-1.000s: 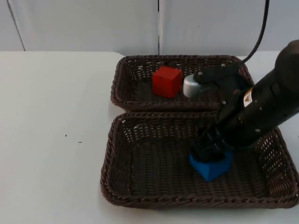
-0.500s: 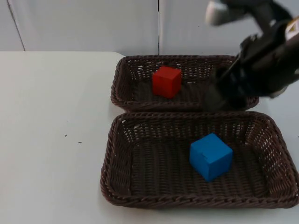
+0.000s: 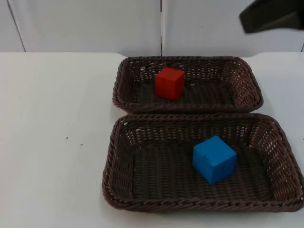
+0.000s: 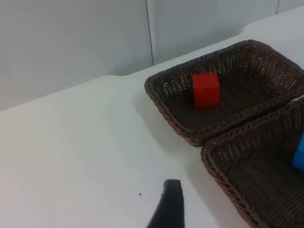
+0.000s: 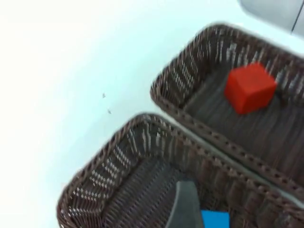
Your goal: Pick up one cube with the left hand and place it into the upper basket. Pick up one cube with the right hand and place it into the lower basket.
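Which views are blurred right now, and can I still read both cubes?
Right wrist view: motion-smeared, though the red cube and upper basket stay readable. Top view: sharp on the blue cube in the lower basket. Left wrist view: sharp.

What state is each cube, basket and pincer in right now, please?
red cube: resting in the upper basket, free.
blue cube: resting in the lower basket, free.
right pincer: raised above the lower basket, holding nothing.
left pincer: waiting over the white table, holding nothing.
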